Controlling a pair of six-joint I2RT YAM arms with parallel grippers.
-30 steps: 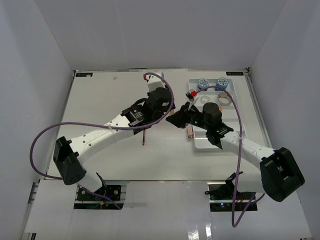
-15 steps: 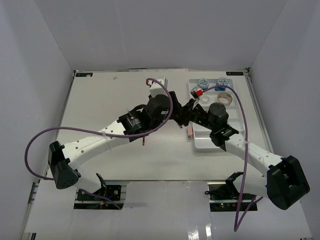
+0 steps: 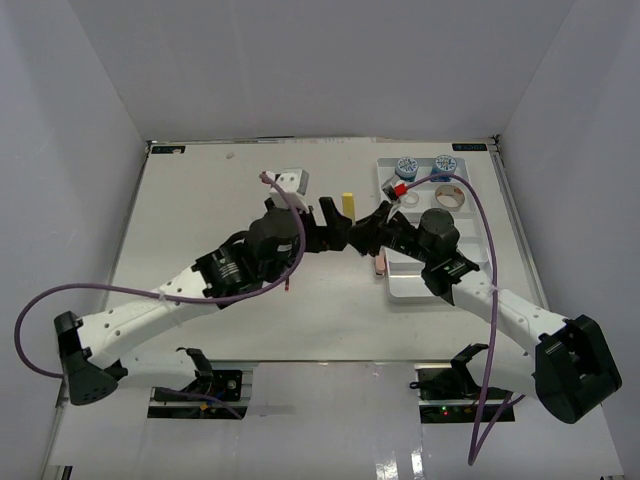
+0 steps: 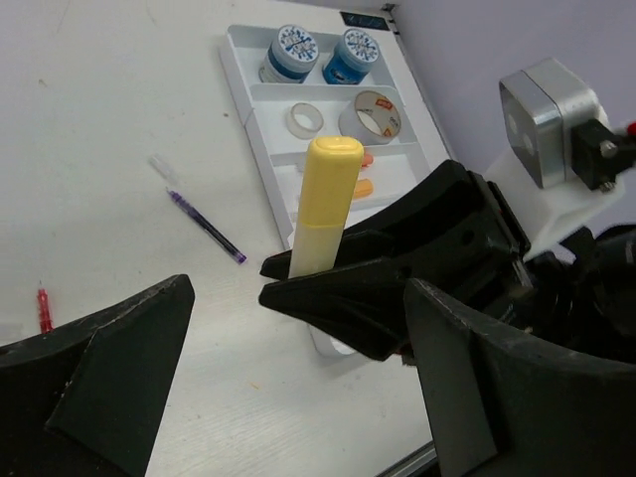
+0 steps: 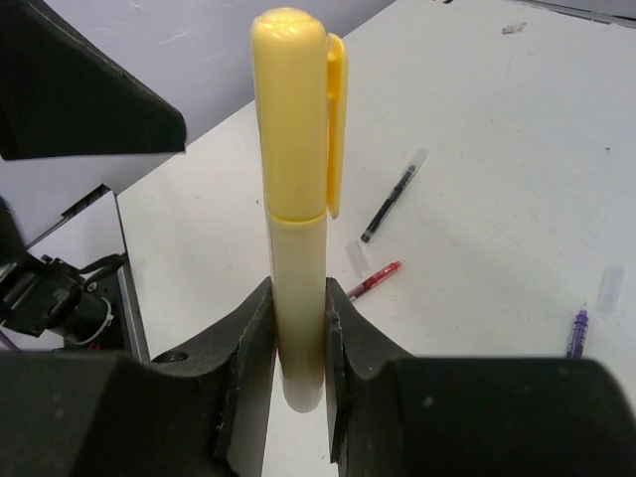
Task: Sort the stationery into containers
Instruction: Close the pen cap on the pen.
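A yellow highlighter [image 5: 296, 199] stands upright with my right gripper [image 5: 298, 328] shut on its lower barrel. From above, the highlighter [image 3: 347, 203] shows over the middle of the table, left of the white divided tray [image 3: 400, 292]. My left gripper [image 4: 298, 298] is open wide, its fingers either side of the right gripper's fingers [image 4: 378, 288], touching nothing. Two blue-white tubs [image 4: 295, 50] fill the tray's far compartment. Two tape rolls [image 4: 376, 114] lie in the one in front of them, and an orange piece [image 4: 363, 187] lies nearer.
Loose pens lie on the table: a purple one [image 4: 207, 227], a red one [image 5: 373, 281] and a black one [image 5: 390, 209]. A pink piece [image 3: 380, 262] rests at the tray's left edge. White walls enclose the table on three sides.
My left gripper has opened from a near-shut hold and drawn back to the left. The yellow highlighter stays in my right gripper.
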